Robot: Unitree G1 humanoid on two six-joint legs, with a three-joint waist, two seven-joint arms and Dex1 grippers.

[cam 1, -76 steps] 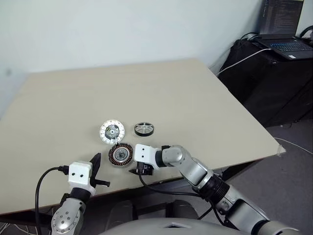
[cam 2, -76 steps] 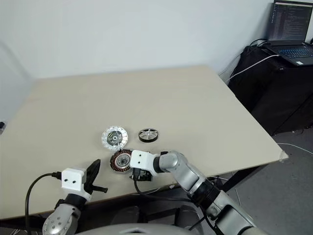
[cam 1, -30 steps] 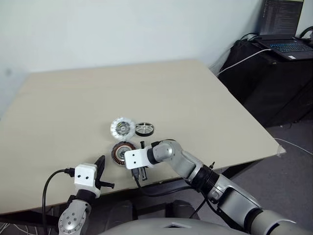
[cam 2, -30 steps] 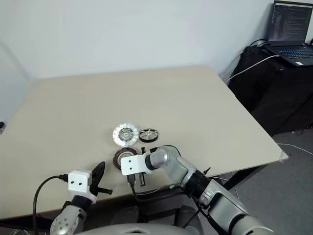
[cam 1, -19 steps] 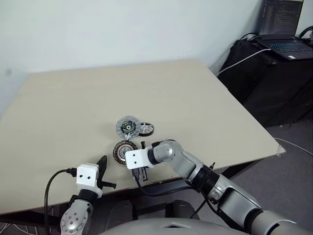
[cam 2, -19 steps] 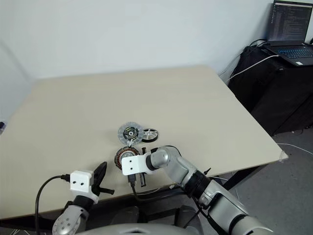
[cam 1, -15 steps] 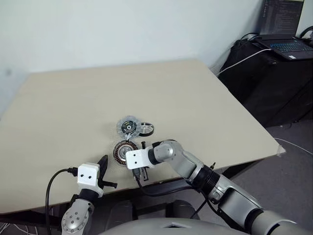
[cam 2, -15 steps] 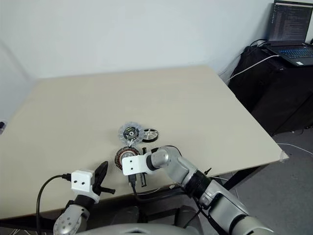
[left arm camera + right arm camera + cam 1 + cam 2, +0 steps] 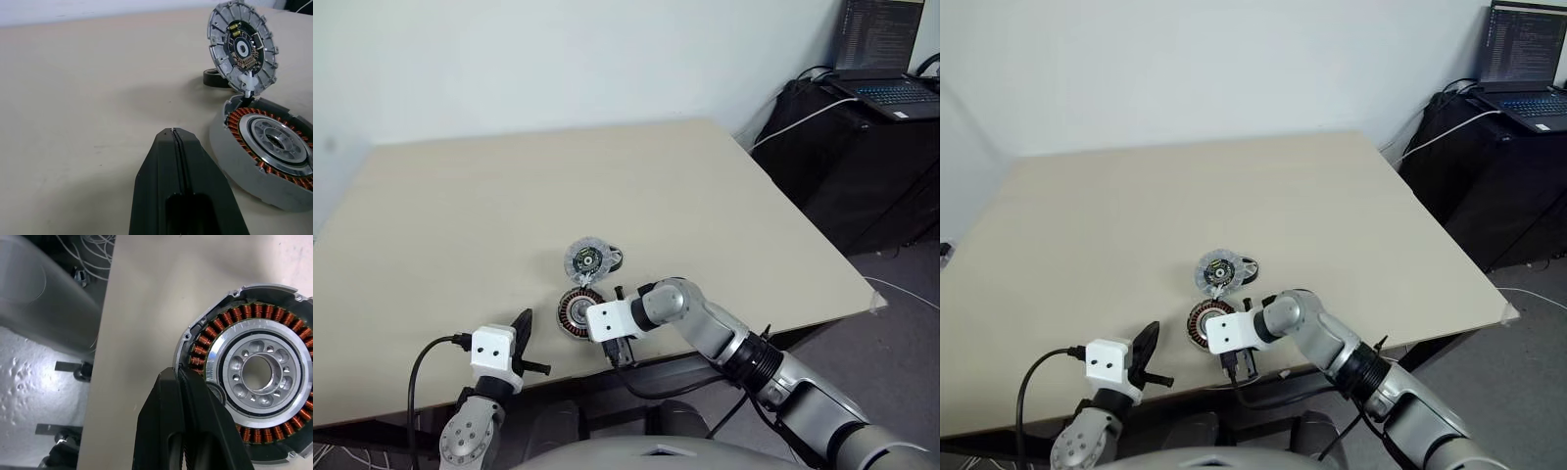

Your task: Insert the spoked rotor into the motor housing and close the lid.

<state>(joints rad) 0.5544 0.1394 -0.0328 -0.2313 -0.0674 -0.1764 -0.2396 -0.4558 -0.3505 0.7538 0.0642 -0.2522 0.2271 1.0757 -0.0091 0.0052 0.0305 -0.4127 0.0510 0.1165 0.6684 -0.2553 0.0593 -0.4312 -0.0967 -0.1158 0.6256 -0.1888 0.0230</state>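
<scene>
The motor housing [image 9: 579,311] has slid right along the bench's [image 9: 705,215] near edge, dragged by the right end effector [image 9: 183,382], closed on its rim. The lid [image 9: 241,48] now stands tilted up against the housing's far edge, hiding most of the spoked rotor [image 9: 215,78] behind it. The left end effector [image 9: 174,142] sits closed and empty. Insertion has not started.

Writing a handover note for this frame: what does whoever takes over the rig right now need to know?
Left claw: shut, empty, hovering over the table beside the housing.
Right claw: shut, gripping the housing's near rim.
Housing: flat on the table, windings up, nothing in it.
Lid: standing on edge at the housing's far rim, segmented face toward the robot.
Rotor: flat on the table just behind the lid.
Done: nothing seated yet.
Left: put the rotor into the housing, then close the lid.
</scene>
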